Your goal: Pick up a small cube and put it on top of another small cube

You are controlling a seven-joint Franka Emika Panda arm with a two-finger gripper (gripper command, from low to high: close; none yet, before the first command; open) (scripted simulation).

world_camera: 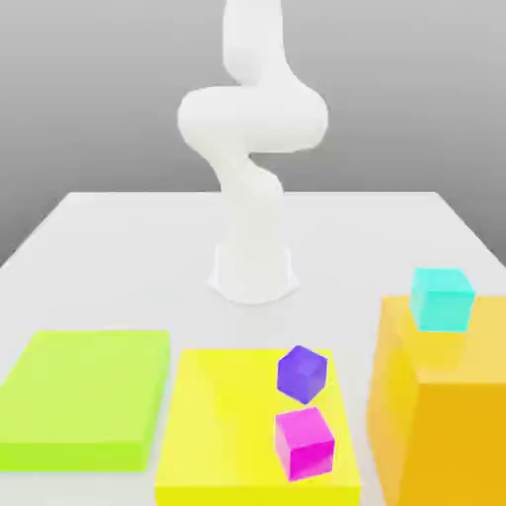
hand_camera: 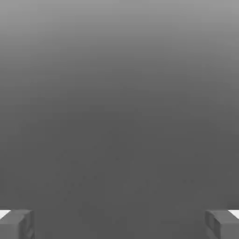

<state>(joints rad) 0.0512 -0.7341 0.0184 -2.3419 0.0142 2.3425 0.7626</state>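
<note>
My end effector [hand_camera: 119, 225] was wide open, gripping nothing; cyan cube [world_camera: 442, 299] sat on orange block [world_camera: 450, 400].

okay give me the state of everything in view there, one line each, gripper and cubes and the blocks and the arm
Gripper: open, nothing between its fingers
Cyan cube: resting on the tall orange block
Purple cube: on the yellow block, nothing stacked on it
Magenta cube: on the yellow block, nothing stacked on it
Orange block: bearing the cyan cube
Green block: bare on top
Arm: raised above its base
</note>
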